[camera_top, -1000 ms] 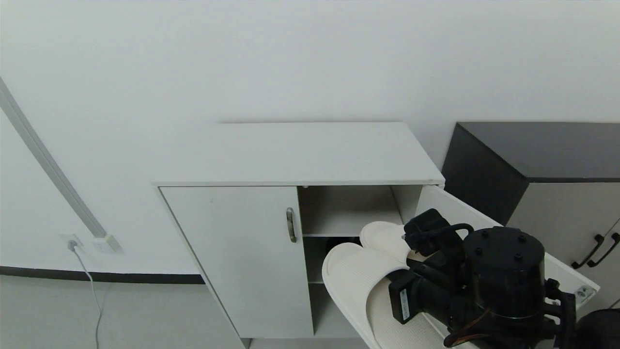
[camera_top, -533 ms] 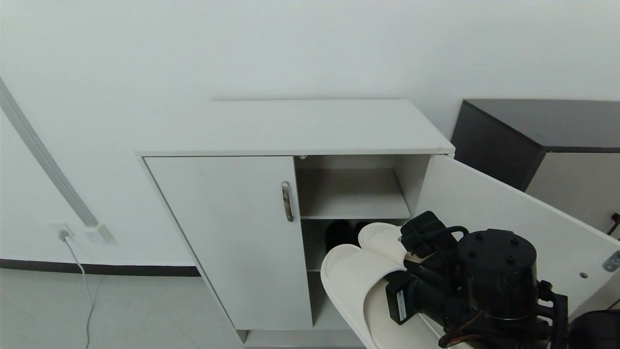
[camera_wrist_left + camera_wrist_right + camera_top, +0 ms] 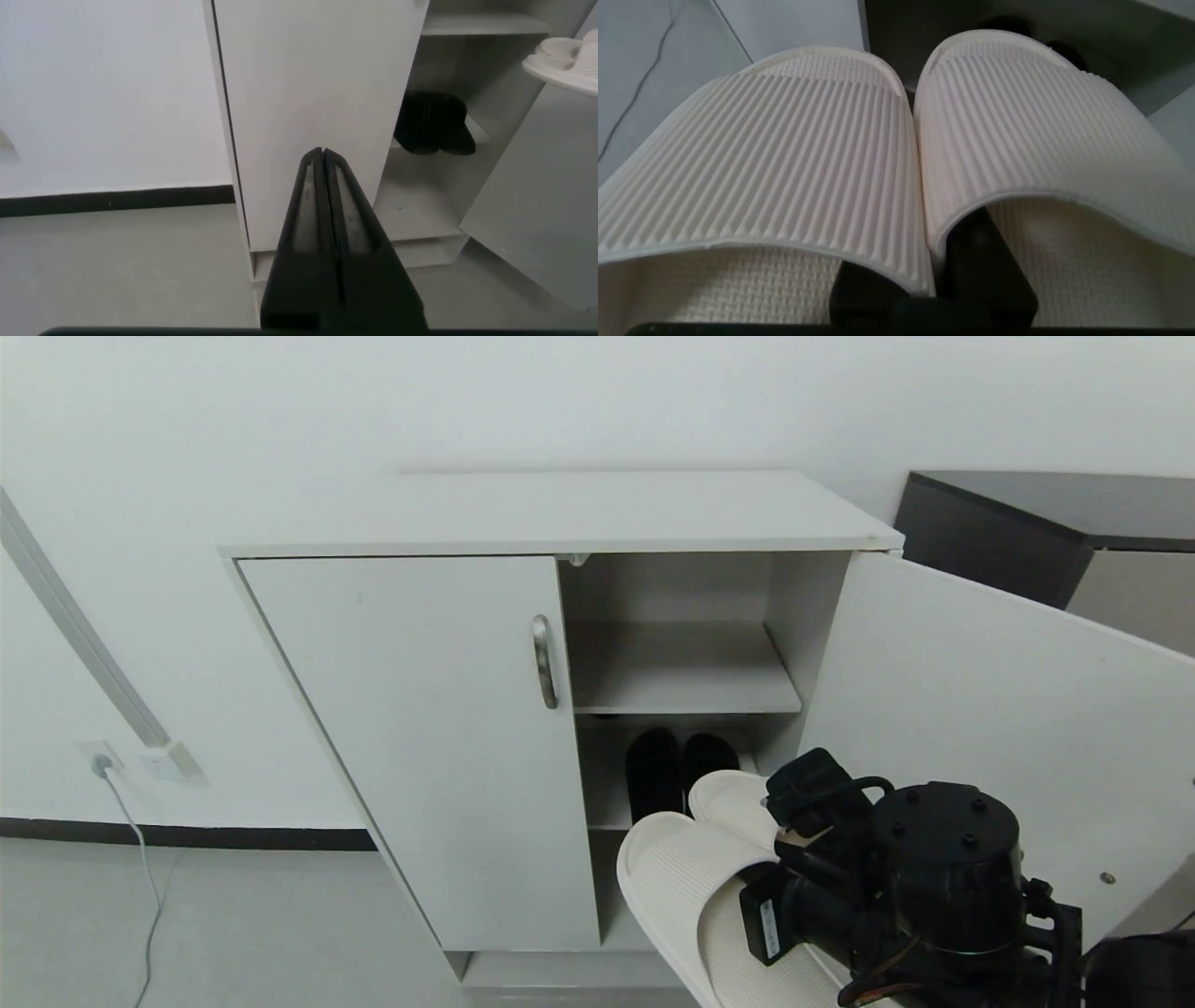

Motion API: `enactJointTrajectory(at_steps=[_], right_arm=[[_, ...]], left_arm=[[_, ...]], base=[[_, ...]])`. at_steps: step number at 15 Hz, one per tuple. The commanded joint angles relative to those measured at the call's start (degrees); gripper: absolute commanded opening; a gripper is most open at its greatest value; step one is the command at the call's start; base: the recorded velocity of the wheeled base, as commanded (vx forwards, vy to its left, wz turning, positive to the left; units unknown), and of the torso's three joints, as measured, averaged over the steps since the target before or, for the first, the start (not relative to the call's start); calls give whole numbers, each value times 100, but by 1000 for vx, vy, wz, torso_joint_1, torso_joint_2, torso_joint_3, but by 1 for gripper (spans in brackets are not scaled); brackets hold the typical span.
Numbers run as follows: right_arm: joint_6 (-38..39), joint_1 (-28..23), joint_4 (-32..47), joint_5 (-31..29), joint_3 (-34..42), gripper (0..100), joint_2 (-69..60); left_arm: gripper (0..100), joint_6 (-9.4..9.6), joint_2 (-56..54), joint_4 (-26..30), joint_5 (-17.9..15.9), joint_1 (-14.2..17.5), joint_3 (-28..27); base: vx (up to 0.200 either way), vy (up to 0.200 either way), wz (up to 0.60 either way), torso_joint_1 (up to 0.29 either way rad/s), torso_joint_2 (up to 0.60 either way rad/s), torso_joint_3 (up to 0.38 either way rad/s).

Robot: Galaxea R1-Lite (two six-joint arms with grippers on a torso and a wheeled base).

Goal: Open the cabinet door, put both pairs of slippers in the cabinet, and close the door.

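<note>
A plain white wall (image 3: pixel 597 401) and a grey floor (image 3: pixel 233 924) frame a white cabinet (image 3: pixel 560 509) standing against the wall. The white slippers (image 3: pixel 686 887) are held side by side in the air just in front of the cabinet's open right half, toes toward the opening and level with its lower part. The right tool (image 3: pixel 794 845) is clamped on them from the heel end; in the right wrist view a dark finger sits inside each of the two slippers. The black slippers (image 3: pixel 677 770) lie inside on the middle shelf, below a bare upper shelf (image 3: pixel 681 681). The right door (image 3: pixel 980 709) is swung wide open, and the left door (image 3: pixel 420 737) is closed, its metal handle (image 3: pixel 542 662) at the inner edge. The left tool (image 3: pixel 324 201) hangs low facing the closed door, fingers pressed together with nothing between them. A dark cabinet (image 3: pixel 1027 513) stands to the right; a wall socket (image 3: pixel 98 761) with a cable (image 3: pixel 140 896) is at the left.
</note>
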Motion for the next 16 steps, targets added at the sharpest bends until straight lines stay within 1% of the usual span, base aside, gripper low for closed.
enactJointTrajectory(at_steps=[1,6,7,9,13,16], right_arm=[[0,9,0,-1,1,0,18],[0,9,0,8,1,0,62],[0,9,-9,-1,1,0,105],[-9,36,-185,-19,19,0,220],[-53,36,-571,-19,115,0,343],[-62,53,-580,-28,106,0,466]], left_arm=[[0,-2,-1,-1,1,-1,-2],[0,-2,-1,-1,1,-1,-2],[0,-2,-1,-1,1,-1,-2],[0,-2,-1,-1,1,-1,-2],[0,-11,-1,-1,1,-1,-2],[0,-11,-1,-1,1,-1,-2]], base=[[0,0,0,-85,442,369],[0,0,0,-34,428,390],[0,0,0,-2,203,203],[0,0,0,0,100,102],[0,0,0,0,0,0],[0,0,0,0,0,0]])
